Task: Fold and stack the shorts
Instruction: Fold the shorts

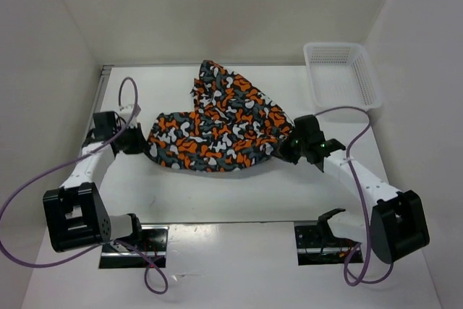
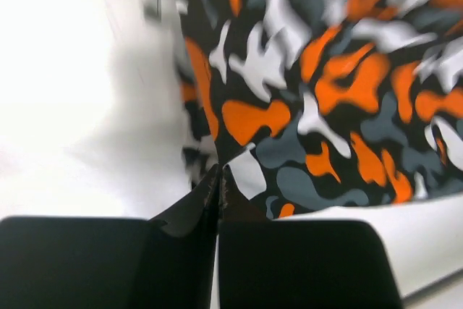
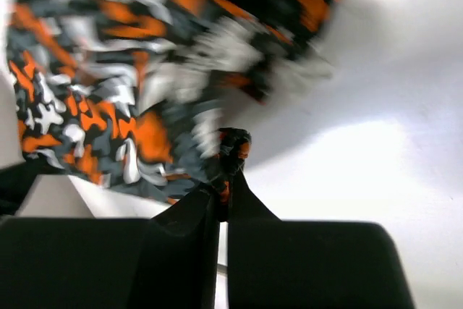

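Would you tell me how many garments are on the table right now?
1: the shorts, bunched in the middle of the table, left of the white basket. Another piece could be hidden under the heap.

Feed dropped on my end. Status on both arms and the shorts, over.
Left gripper, jaws shut on the shorts, left edge. Right gripper, same, right edge. Basket far right, clear of the shorts.

— Where's the top camera?
— High above the table (image 1: 239, 197), at its near edge, looking down toward the far edge.
— And the wrists?
— Close behind left gripper (image 2: 219, 179) and right gripper (image 3: 224, 187), facing the shorts (image 1: 217, 132) all three share.
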Controlling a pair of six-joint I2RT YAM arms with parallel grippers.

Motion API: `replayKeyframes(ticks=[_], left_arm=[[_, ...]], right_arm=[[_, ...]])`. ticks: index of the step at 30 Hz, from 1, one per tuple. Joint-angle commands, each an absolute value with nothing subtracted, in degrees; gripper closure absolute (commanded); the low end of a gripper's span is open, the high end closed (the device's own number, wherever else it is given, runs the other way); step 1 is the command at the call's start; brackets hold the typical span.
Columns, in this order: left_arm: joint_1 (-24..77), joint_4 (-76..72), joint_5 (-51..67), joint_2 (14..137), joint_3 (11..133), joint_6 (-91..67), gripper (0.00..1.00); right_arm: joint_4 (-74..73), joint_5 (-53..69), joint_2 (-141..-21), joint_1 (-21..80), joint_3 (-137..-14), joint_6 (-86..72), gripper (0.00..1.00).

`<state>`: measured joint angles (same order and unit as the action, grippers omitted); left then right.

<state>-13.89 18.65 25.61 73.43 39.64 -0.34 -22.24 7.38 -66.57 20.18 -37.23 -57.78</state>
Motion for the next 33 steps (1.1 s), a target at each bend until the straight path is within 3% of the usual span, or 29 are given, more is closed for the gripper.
replayKeyframes(ticks=[1,6,13,23,29,33], left_arm=[[-14.7,15.6,27.9,70.1,52.0,0.0,1.00],[-15.2,9.0,31.8,71.0,65.6,0.0,1.00],[-17.0,-1.4,36.6,71.2,80.7,0.0,1.00],[-22.1,5.2,39.8,71.6,113.0,0.0,1.00],[-22.1,16.9,34.7,72.2,132.4,0.0,1.00],[-22.1,20.2,33.8,71.7,134.2,0.0,1.00]], right_arm=[[-22.6,2.6,-66.1,19.9,-50.9,-50.5,1.00],[-27.9,5.4,-71.1,19.2,-71.5,-41.8,1.00],[-33.0,12.6,-71.6,19.2,-88.8,-38.7,1.00],[-46.1,20.6,-63.9,19.2,-106.7,-33.4,1.00],[-52.6,21.4,-60.3,19.2,-111.1,-33.9,1.00],[-52.5,21.4,-57.0,19.2,-105.9,-36.6,1.00]])
